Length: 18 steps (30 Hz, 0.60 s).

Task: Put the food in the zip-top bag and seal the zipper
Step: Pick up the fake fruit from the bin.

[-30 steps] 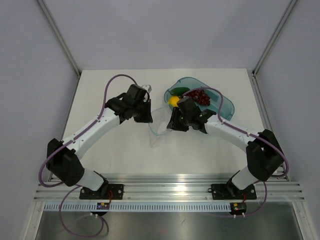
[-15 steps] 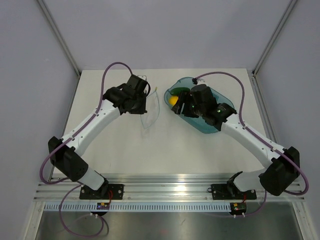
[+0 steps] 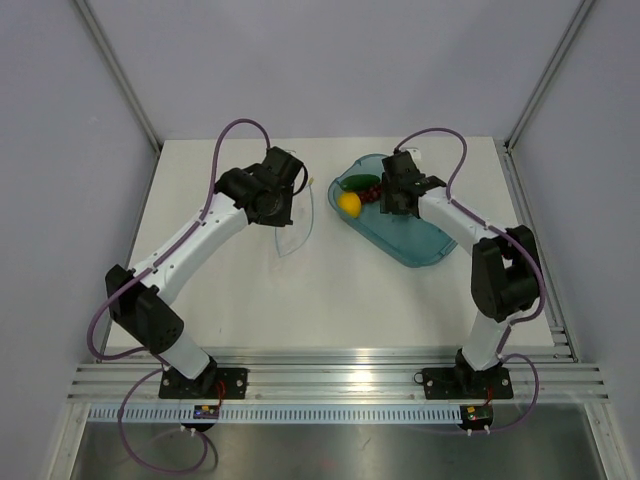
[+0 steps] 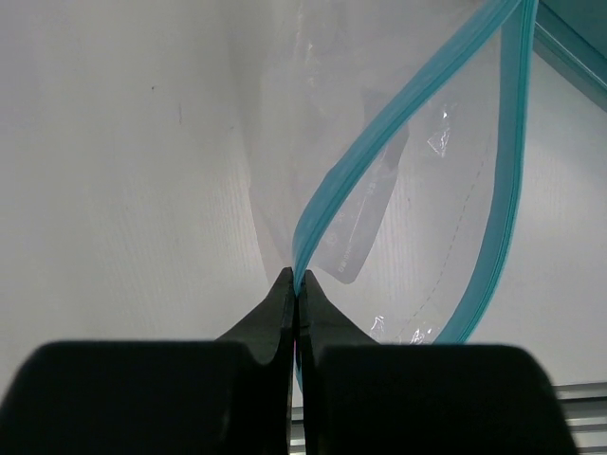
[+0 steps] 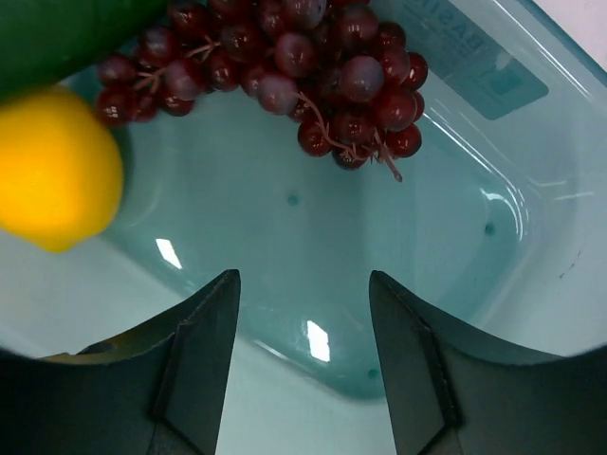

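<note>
My left gripper (image 4: pixel 297 281) is shut on the light blue zipper (image 4: pixel 379 133) of the clear zip-top bag (image 3: pixel 297 224) and holds it up with the mouth open. In the top view the left gripper (image 3: pixel 290 200) is left of the teal tray (image 3: pixel 420 240). The yellow lemon (image 3: pixel 349 203), the dark red grapes (image 3: pixel 371 190) and the dark green cucumber (image 3: pixel 358 182) lie at the tray's far left end. My right gripper (image 5: pixel 303 284) is open and empty above the tray, with the grapes (image 5: pixel 313 66), the lemon (image 5: pixel 52 171) and the cucumber (image 5: pixel 57 33) ahead of it.
The tray (image 5: pixel 493 199) stands at the back right of the white table (image 3: pixel 300 300). Grey walls with slanted metal posts close in the back and both sides. A metal rail runs along the near edge.
My right gripper has left the bag and swung back over the tray, open. My left gripper has lifted the bag's zipper edge and shifted it slightly left and back.
</note>
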Motion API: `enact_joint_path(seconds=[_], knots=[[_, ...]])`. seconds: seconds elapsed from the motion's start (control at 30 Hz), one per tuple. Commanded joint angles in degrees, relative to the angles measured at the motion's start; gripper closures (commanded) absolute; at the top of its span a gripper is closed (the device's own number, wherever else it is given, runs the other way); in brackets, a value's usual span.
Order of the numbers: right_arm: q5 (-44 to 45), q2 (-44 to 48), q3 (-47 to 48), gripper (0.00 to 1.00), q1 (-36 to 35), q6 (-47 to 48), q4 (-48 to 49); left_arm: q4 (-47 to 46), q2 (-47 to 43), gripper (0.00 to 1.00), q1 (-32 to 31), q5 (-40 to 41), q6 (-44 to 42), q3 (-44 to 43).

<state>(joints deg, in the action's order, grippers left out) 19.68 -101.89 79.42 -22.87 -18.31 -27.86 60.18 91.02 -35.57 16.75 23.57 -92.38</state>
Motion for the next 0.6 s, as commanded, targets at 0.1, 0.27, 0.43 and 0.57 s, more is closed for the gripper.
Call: enact_joint_path(seconds=[0.1,0.27,0.43,0.57], knots=[[5.19,-4.62,2.32,0.44,0.99,15.30,8.34,-0.42,-0.23,1.00,-0.38,1.18,-1.51,-1.93],[4.91,-9.81,4.25,0.56,2.13,21.64,9.58,-0.59,-0.32,1.00,-0.38,1.18,-1.60,-1.31],[6.33,-10.61,1.01,0.52,2.13,27.18,15.28,-0.94,-0.32,1.00,-0.38,1.00,-1.69,-0.87],[5.81,-11.49,0.65,0.51,2.66,28.50,16.43,-1.30,-0.15,1.00,-0.38,0.30,-1.60,-0.70]])
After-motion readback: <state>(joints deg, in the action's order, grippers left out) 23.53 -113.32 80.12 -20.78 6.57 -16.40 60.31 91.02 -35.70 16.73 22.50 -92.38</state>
